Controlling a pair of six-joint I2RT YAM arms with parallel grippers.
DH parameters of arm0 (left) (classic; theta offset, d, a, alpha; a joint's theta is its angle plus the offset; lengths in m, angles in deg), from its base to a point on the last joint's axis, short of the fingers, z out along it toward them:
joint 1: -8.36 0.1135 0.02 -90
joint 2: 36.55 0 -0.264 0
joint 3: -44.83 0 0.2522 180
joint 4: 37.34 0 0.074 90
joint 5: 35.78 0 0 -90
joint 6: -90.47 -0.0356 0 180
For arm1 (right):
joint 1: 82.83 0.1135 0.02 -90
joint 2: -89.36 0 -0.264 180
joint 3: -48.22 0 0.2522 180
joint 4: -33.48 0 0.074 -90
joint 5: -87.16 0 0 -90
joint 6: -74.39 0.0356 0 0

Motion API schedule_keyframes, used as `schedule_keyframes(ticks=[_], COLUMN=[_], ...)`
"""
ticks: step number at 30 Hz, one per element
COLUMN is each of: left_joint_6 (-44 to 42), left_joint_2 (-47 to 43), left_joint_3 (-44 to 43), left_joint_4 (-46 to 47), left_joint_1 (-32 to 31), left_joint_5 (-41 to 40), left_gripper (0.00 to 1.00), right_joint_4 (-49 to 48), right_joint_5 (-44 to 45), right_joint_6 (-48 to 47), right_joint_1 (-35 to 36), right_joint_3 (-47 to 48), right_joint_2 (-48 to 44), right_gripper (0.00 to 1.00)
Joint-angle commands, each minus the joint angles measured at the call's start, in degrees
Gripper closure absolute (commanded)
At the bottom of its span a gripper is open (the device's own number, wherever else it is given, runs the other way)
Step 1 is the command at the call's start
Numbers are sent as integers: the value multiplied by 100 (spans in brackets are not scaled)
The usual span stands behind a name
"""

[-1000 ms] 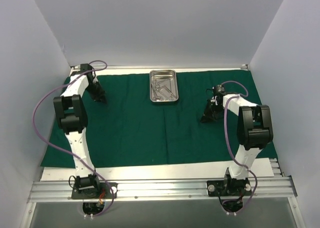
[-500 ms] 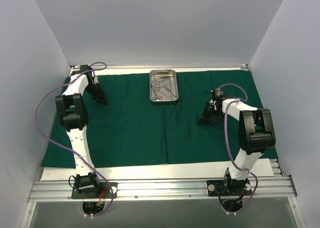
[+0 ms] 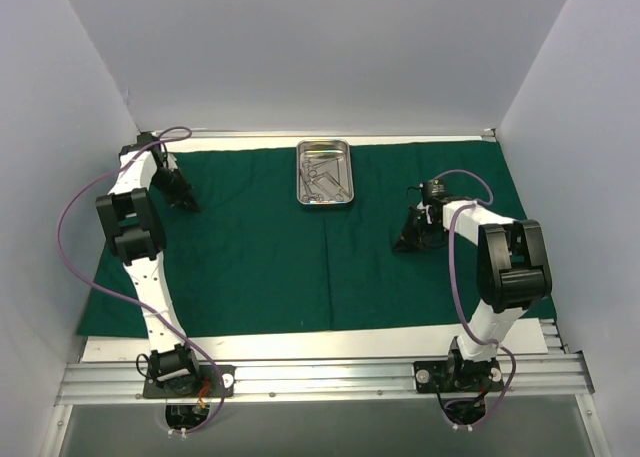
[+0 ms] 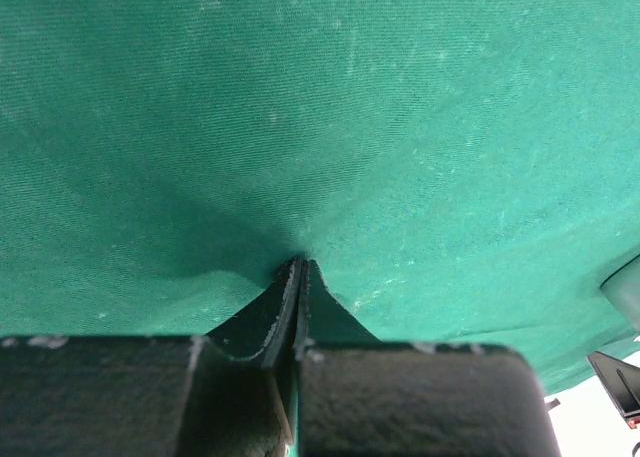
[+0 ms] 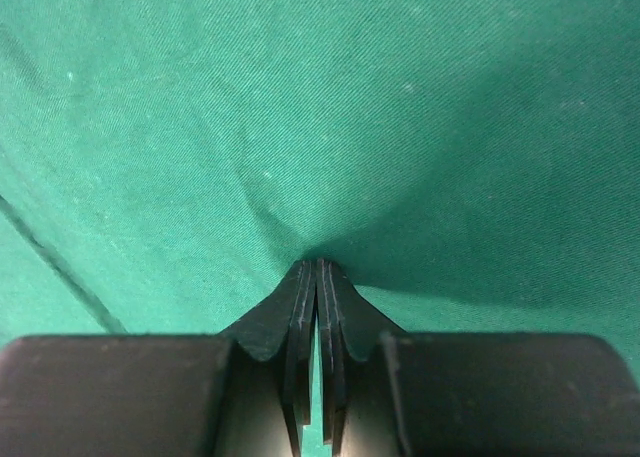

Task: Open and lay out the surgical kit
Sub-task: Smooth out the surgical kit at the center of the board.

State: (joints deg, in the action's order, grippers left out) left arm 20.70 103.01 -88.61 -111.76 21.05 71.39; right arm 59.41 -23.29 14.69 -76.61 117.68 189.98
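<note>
The dark green drape [image 3: 260,257] lies spread over the table. The shiny steel tray [image 3: 325,149] sits on it at the back centre, holding several slim silver instruments [image 3: 322,180]. My left gripper [image 3: 190,206] is at the drape's back left, tips down on the cloth. In the left wrist view it [image 4: 302,263] is shut, with the drape [image 4: 400,127] puckering into its tips. My right gripper [image 3: 401,244] is on the drape's right half. It [image 5: 317,262] is also shut, with folds of the drape [image 5: 300,97] converging at its tips.
White walls close in the left, back and right. A bare white table strip [image 3: 330,345] and an aluminium rail [image 3: 320,377] with both arm bases run along the front. A fold line [image 3: 328,277] crosses the drape's middle.
My left gripper has slid left toward the wall, and the drape and tray have shifted slightly left with it. My right gripper has crept a little left and nearer.
</note>
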Motion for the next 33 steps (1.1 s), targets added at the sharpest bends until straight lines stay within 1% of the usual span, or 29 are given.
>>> schedule_keyframes(ticks=[1, 2, 3, 4, 5, 6, 7, 8, 9, 10, 11, 12, 13, 14, 16, 17, 19, 20, 21, 22, 25, 28, 30, 32, 33], left_joint_6=[-335, -335, -309, -292, -274, -213, -195, -177, -99, -63, -2, 120, 191, 235, 350, 385, 499, 526, 561, 596, 780, 860, 947, 948, 957], left_joint_2=[212, 142, -59, -183, -289, -525, -658, -772, -991, -1089, -1177, -1308, -1353, -1405, -1423, -1415, -1327, -1249, -1230, -1230, -1160, -880, -633, -449, -413], left_joint_3=[50, 93, 163, 199, 208, 225, 226, 208, 147, 146, 146, 155, 155, 164, 234, 278, 270, 243, 278, 313, 349, 16, -247, -372, -407], left_joint_4=[-7, 54, 98, 186, 230, 265, 353, 380, 397, 467, 529, 599, 739, 853, 1238, 1424, 1758, 1838, 1935, 2214, 2681, 2770, 2770, 2709, 2700], left_joint_1=[58, 58, 32, 15, 6, -12, -64, -91, -117, -161, -187, -214, -327, -381, -556, -757, -969, -1170, -1207, -1425, -1716, -1971, -2164, -2279, -2340], left_joint_5=[-583, -540, -530, -530, -504, -460, -364, -346, -337, -285, -6, 180, 364, 775, 1059, 1356, 1648, 1658, 1623, 1597, 1465, 1342, 1316, 1175, 1105], left_gripper=[97, 91, 87, 84, 76, 71, 66, 62, 54, 50, 44, 36, 33, 32, 29, 28, 27, 27, 26, 25, 24, 24, 27, 28, 30], right_joint_4=[717, 743, 787, 848, 1006, 1077, 1112, 1217, 1279, 1306, 1332, 1298, 1228, 1114, 1104, 1121, 1095, 1017, 973, 972, 920, 806, 787, 840, 858], right_joint_5=[286, 330, 418, 454, 497, 559, 594, 655, 700, 761, 796, 797, 675, 604, 490, 376, 322, 287, 287, 313, 340, 322, 252, 234, 225], right_joint_6=[-112, -165, -287, -358, -402, -516, -569, -613, -674, -797, -850, -894, -999, -1052, -1088, -1097, -1071, -1044, -1044, -1009, -895, -912, -904, -939, -947], right_joint_1=[116, 125, 125, 125, 134, 160, 186, 256, 283, 310, 345, 406, 424, 450, 547, 582, 687, 723, 758, 819, 837, 855, 855, 863, 864], right_joint_3=[-184, -87, 45, 403, 615, 843, 1281, 1511, 1740, 1986, 2397, 2567, 2716, 3022, 3401, 3795, 4114, 4255, 4491, 4615, 5062, 5362, 5503, 5705, 5750], right_joint_2=[81, 63, 63, 63, 81, 63, 54, 46, 89, 133, 229, 291, 353, 562, 861, 1194, 1468, 1704, 1829, 1943, 2400, 2691, 2893, 3042, 3086], right_gripper=[96, 94, 94, 93, 91, 90, 88, 82, 78, 74, 65, 60, 55, 49, 45, 43, 39, 37, 37, 36, 35, 36, 37, 38, 39])
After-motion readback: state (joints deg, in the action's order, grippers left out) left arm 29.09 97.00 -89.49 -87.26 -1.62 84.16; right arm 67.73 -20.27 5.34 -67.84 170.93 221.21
